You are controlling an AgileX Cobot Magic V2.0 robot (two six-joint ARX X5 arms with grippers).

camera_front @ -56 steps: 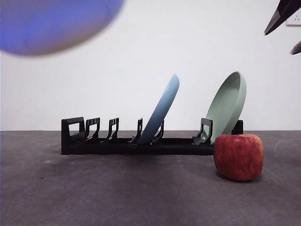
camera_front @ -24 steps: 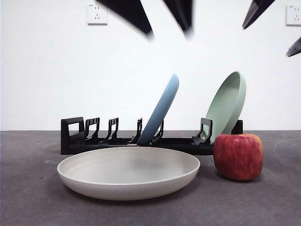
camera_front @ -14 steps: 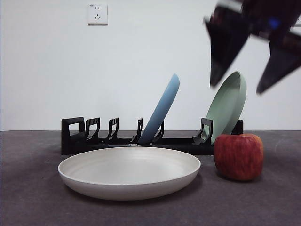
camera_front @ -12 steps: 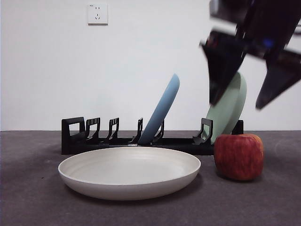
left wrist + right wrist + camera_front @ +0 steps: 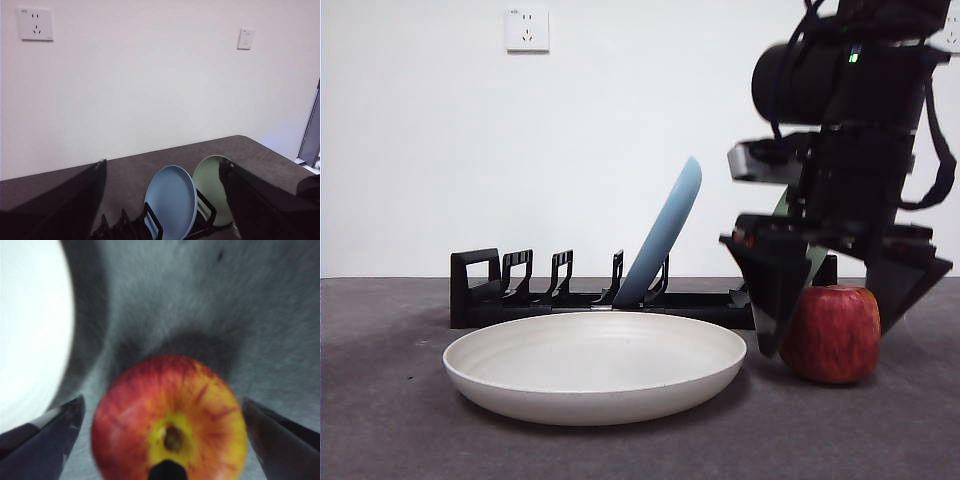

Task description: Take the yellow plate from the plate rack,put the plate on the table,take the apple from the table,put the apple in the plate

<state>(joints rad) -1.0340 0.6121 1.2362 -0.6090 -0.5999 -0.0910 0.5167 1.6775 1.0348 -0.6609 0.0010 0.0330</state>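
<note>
The cream plate [image 5: 595, 365] lies flat and upright on the dark grey counter [image 5: 400, 430], just in front of the black rack [image 5: 480, 290]; part of its rim also shows, washed out to white, in the right wrist view [image 5: 30, 325]. The rack holds a blue plate [image 5: 665, 235] leaning in a middle slot, and a green plate [image 5: 212, 187] in the slot beyond it, mostly hidden by the arm in the front view. The apple [image 5: 832, 333] stands on the counter beside the plate, close to its rim but not touching it, near the end of the rack. The right gripper [image 5: 835, 310] is low over the apple with its jaws spread wide, one on each side of the fruit and both clear of its skin; the right wrist view looks straight down on the stem end of the apple [image 5: 170, 420], with a jaw at either edge. The left gripper [image 5: 165, 200] is raised well above the rack, its jaws open wide and holding nothing, pointing level toward the wall, with the blue plate [image 5: 172, 202] and green plate low in its view.
</note>
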